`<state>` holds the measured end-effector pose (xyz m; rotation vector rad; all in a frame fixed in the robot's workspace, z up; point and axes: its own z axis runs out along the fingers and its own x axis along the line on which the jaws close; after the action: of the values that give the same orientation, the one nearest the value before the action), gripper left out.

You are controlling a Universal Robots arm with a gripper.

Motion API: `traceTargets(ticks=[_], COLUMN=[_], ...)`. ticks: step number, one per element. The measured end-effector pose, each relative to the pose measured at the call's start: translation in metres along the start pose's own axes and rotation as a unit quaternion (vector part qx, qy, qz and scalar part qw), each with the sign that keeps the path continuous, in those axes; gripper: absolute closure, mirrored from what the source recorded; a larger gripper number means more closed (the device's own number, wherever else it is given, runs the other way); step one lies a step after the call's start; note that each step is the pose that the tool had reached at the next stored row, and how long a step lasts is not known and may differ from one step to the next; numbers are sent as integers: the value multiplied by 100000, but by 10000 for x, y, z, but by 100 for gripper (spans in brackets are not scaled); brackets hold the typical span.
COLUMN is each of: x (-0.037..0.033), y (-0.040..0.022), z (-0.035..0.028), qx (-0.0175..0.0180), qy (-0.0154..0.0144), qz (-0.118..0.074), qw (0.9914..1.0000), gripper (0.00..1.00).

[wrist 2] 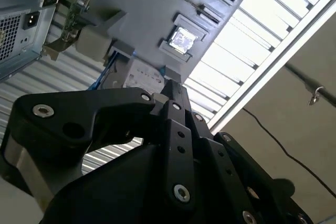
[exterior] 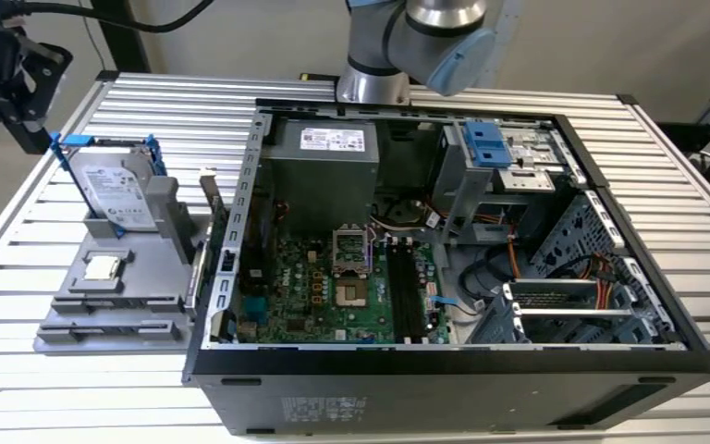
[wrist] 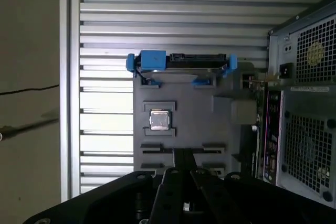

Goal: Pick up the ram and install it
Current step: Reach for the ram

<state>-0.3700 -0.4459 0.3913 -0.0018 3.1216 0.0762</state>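
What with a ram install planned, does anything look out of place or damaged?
Nothing stands out. The hard drive stands in its gray holder, the processor chip lies flat in its recess, and the computer case sits open.

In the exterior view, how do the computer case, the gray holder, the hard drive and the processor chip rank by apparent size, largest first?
1. computer case, by far the largest
2. gray holder
3. hard drive, standing in the holder
4. processor chip, clearly the smallest

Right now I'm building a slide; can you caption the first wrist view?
Gripper pointed at a gray holder carrying a hard drive and processor, beside the PC case.
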Motion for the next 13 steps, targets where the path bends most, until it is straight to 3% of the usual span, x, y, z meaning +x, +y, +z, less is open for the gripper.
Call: traceTargets(ticks=[13], x=[0], y=[-354], z=[-5], qx=[1], qy=[-1], qz=[-1], qw=[100000], gripper=[100])
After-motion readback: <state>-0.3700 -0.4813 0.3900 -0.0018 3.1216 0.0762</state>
